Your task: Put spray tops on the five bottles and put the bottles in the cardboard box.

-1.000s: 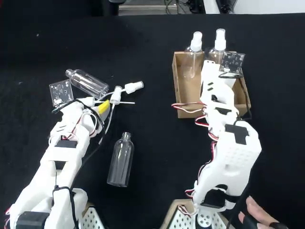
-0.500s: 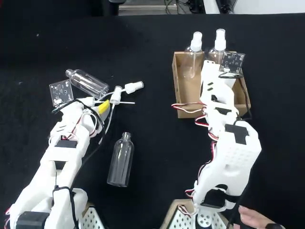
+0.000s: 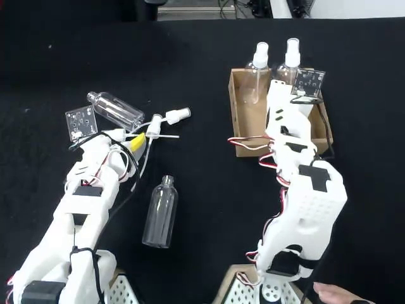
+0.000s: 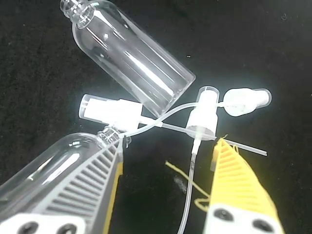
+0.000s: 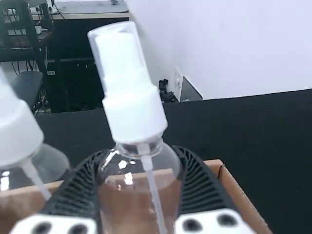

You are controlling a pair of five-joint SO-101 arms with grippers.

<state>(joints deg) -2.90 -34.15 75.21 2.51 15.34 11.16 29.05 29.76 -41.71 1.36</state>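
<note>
Right wrist view: tool (image 5: pixel 141 157) astride topped bottle (image 5: pixel 132 127), seemingly snug.

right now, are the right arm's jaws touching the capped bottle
Touching. The right wrist view shows both jaws pressed against the sides of the bottle.

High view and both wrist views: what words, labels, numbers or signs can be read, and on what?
None can be read. The clear bottles carry no label, nor does the capped bottle in the right gripper; the cardboard box is plain. The small square boards on the wrists bear marks too small to read.
</note>
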